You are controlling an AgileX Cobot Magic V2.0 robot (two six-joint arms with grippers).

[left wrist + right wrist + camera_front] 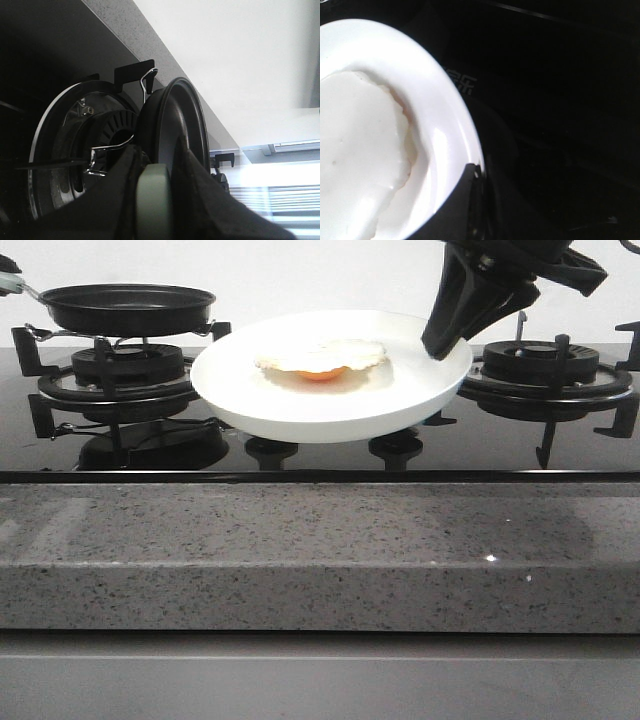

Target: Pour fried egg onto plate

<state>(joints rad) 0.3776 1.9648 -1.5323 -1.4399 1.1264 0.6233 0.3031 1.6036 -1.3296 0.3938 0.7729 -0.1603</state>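
Plate (300,405), white and tilted, is raised above the black hob (300,455), centred between the two burners. Right gripper (445,340) pinches the plate rim at 3 o'clock, jaws closed on it, one finger (465,205) over the inner edge. Pan (128,308), black, sits raised over the left burner (125,365), at 9 o'clock from the plate. Left gripper (155,200) holds the pan's pale handle (154,200), jaws closed around it. Egg (322,360) lies at the plate centre, yolk showing at its near edge.
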